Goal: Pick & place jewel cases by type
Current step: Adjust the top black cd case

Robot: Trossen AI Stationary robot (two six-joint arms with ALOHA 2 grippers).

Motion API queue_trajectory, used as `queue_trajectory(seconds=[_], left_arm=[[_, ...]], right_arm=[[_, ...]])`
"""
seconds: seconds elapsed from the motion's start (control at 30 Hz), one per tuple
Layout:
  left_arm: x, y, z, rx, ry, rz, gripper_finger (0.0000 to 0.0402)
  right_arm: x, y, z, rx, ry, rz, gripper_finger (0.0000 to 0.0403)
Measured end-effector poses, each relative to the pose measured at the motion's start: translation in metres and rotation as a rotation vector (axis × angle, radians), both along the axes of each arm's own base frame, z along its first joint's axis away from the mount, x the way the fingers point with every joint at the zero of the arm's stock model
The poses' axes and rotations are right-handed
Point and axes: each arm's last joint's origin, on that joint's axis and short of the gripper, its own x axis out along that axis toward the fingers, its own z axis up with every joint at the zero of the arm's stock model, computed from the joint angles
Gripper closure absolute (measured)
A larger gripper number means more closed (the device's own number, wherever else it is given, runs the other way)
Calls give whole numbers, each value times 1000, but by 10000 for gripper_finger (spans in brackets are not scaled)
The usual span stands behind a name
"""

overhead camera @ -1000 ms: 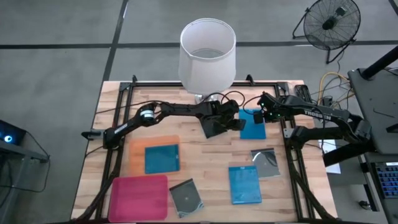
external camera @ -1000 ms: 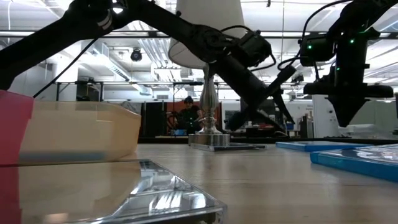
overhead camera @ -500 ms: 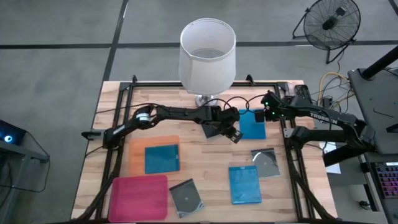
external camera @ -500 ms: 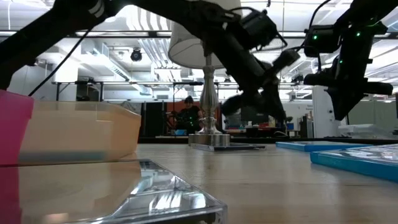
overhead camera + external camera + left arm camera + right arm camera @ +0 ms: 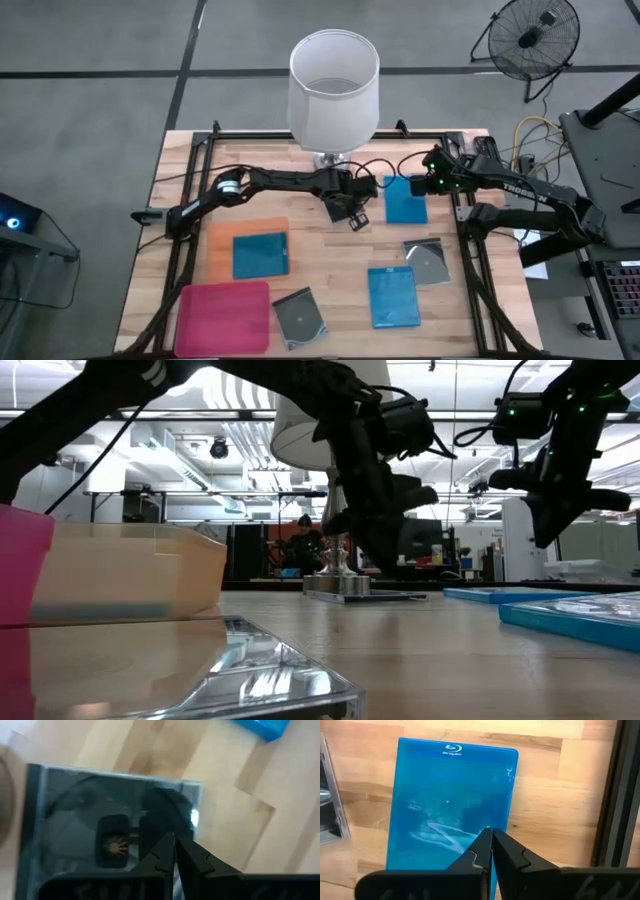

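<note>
Left end effector [image 5: 174, 851] has just snapped shut on nothing, its fingertips hovering over the grey-transparent jewel case [image 5: 112, 827] by the lamp base [image 5: 336, 582] (case flat on the bench [image 5: 330, 262], not gripped). Looks like a missed grab; needs another try. Right end effector [image 5: 491, 845] closed, empty, above a blue case [image 5: 451, 800]

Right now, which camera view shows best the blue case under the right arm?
The right wrist view: the blue case fills it, its printed logo readable, with the shut right tool above it. The high view shows it small, beside the lamp base. The low view shows only its thin edge.
</note>
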Motion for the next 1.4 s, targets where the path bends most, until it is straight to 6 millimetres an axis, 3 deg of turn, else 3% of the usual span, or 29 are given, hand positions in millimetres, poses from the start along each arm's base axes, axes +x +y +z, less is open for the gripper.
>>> queue_trajectory(seconds=[0.13,0.5,1.2,1.4], left_arm=[[-1,3,0,26,9,3,402],[-11,1,-29,1,103,10,402],[-47,-4,-32,-29,469,28,402],[-51,-3,-15,27,436,42,401]], right_arm=[[1,-1,0,-5,-11,1,394],[2,-1,1,-15,-26,5,394],[3,-2,1,-24,-32,10,394],[3,-2,2,-30,-32,10,394]])
